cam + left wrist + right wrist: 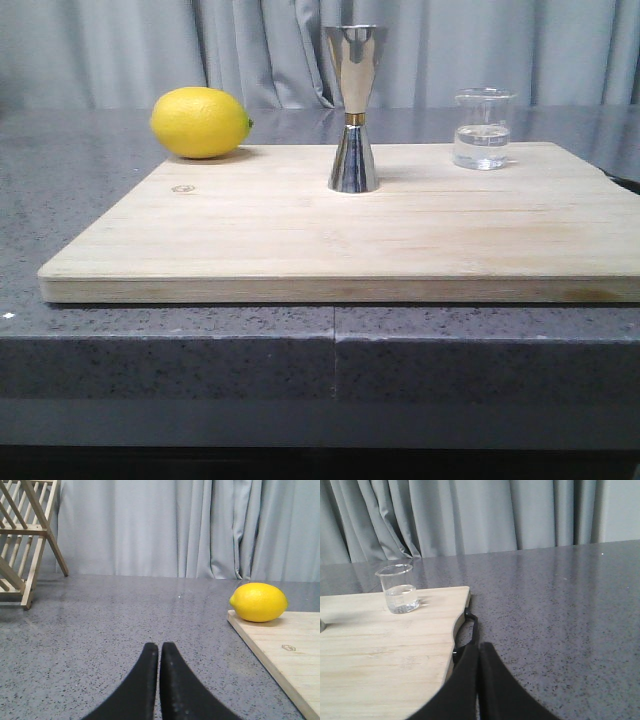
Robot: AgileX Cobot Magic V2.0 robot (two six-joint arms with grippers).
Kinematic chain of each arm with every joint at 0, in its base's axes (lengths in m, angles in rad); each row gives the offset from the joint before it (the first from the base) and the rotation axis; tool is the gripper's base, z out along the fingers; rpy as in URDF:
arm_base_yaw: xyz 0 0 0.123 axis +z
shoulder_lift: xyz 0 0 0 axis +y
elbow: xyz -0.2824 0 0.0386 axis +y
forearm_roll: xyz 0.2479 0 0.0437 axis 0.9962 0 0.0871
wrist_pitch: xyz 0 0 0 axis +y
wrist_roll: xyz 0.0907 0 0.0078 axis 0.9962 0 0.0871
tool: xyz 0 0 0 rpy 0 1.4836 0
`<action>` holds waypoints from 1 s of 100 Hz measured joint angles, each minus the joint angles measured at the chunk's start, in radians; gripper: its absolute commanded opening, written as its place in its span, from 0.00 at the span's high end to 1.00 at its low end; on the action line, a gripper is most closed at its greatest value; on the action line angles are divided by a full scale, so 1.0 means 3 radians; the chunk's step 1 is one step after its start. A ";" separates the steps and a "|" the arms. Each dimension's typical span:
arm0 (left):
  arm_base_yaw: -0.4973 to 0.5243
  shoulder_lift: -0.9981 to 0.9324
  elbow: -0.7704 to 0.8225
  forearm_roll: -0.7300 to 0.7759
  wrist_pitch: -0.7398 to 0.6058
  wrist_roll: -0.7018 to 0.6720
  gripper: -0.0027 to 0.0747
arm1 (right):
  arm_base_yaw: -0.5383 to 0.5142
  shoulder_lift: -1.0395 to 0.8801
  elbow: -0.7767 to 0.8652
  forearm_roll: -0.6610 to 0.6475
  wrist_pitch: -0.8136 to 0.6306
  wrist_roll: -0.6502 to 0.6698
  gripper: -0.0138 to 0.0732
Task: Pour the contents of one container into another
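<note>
A small clear glass beaker [483, 129] with some clear liquid stands upright at the back right of the wooden board [350, 235]; it also shows in the right wrist view, beaker [398, 588]. A steel jigger [353, 108] stands upright at the board's back middle. Neither gripper appears in the front view. My left gripper [159, 647] is shut and empty, low over the grey counter left of the board. My right gripper [479, 647] is shut and empty, beside the board's right edge, well short of the beaker.
A yellow lemon [200, 122] lies at the board's back left corner, lemon [258, 602]. A wooden rack [27, 540] stands on the counter far left. A black handle [468, 630] sits at the board's right edge. Grey curtains hang behind.
</note>
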 measured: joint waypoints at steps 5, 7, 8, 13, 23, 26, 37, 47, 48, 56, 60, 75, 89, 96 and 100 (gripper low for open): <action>0.0000 0.0000 0.0000 0.0000 -0.0005 0.0000 0.99 | 0.0000 0.0000 0.0000 0.0000 0.0000 0.0000 0.92; 0.0000 0.0000 0.0000 0.0000 -0.0005 0.0000 0.99 | 0.0000 0.0000 0.0000 0.0000 0.0000 0.0000 0.92; 0.0000 0.0000 0.0000 0.0000 -0.0005 0.0000 0.99 | 0.0000 0.0000 0.0000 0.0000 0.0000 0.0000 0.92; 0.0000 0.0000 0.0000 0.0000 -0.0005 0.0000 0.99 | 0.0000 0.0000 0.0000 0.0000 0.0000 0.0000 0.92; 0.0000 0.0000 0.0000 0.0000 -0.0005 0.0000 0.99 | 0.0000 0.0000 0.0000 0.0000 0.0000 0.0000 0.92; 0.0000 0.0000 0.0000 0.0000 -0.0005 0.0000 0.99 | 0.0000 0.0000 0.0000 0.0000 0.0000 0.0000 0.92; 0.0000 0.0000 0.0000 0.0000 -0.0005 0.0000 0.99 | 0.0000 0.0000 0.0000 0.0000 0.0000 0.0000 0.92; 0.0000 0.0000 0.0000 0.0000 -0.0005 0.0000 0.99 | 0.0000 0.0000 0.0000 0.0000 0.0000 0.0000 0.92; 0.0000 0.0000 0.0000 0.0000 -0.0005 0.0000 0.99 | 0.0000 0.0000 0.0000 0.0000 0.0000 0.0000 0.92; 0.0000 0.0000 0.0000 0.0000 -0.0005 0.0000 0.99 | 0.0000 0.0000 0.0000 0.0006 -0.0006 0.0000 0.92; 0.0000 0.0000 0.0000 -0.0012 -0.0005 0.0000 0.99 | 0.0000 0.0000 0.0000 0.0029 -0.0012 0.0000 0.92; 0.0000 0.0000 0.0000 -0.0251 -0.0073 0.0000 0.99 | 0.0000 0.0000 0.0000 0.0178 -0.0073 0.0000 0.92; 0.0000 0.0000 -0.0025 -0.0486 -0.0029 0.0000 0.99 | 0.0000 0.0000 -0.0013 0.0239 -0.0031 0.0000 0.92; 0.0000 0.0000 -0.0129 -0.0584 0.0098 0.0000 0.99 | 0.0000 0.0000 -0.0094 0.0269 0.0121 0.0000 0.92; 0.0000 0.0011 -0.0235 -0.0604 0.0151 0.0000 0.99 | 0.0000 0.0000 -0.0181 0.0280 0.0220 0.0000 0.92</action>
